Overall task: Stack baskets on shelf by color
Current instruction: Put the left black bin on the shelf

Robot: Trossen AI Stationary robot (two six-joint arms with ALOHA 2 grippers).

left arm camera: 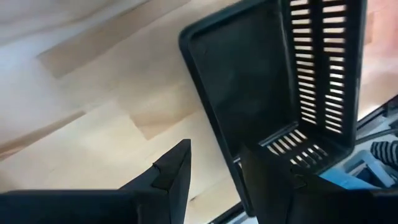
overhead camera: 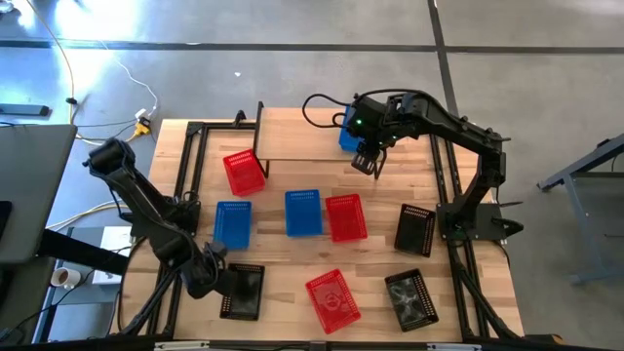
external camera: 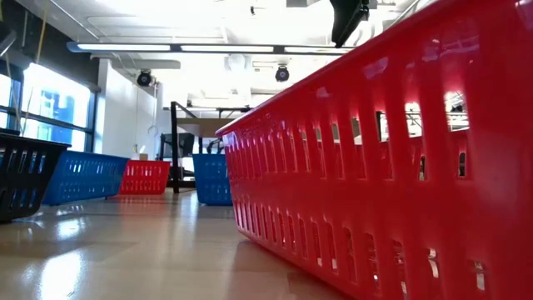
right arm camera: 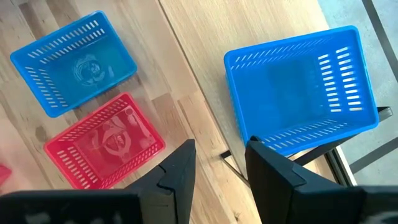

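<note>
Right gripper (overhead camera: 369,163): above the shelf's front edge, fingers apart, holding nothing.
Left gripper (overhead camera: 208,280): low at the table's near-left corner, fingers apart, one on each side of a black basket's (overhead camera: 242,291) rim; contact cannot be told.
Shelf (overhead camera: 302,146): light plank at the far edge of the table, long axis left to right.
Basket on shelf: one blue (right arm camera: 301,90) at the right end, open side up, partly under the right arm; its edge hangs a little past the plank.
Red baskets: one (overhead camera: 244,173) near the shelf's left end, tilted; one (overhead camera: 346,216) at table centre, long axis about front to back; one (overhead camera: 332,298) near the front edge, turned diagonal.
Blue baskets on table: one (overhead camera: 233,223) left of centre, one (overhead camera: 303,212) at centre just beside the red, both with long axis front to back.
Other black baskets: one (overhead camera: 415,230) at the right side, one (overhead camera: 409,300) at the near-right corner, both slightly turned.
Writing: a round embossed mark shows on some basket bottoms in the right wrist view, but it cannot be read.
Table (overhead camera: 283,273): pale wood, black frame rails on both sides.
</note>
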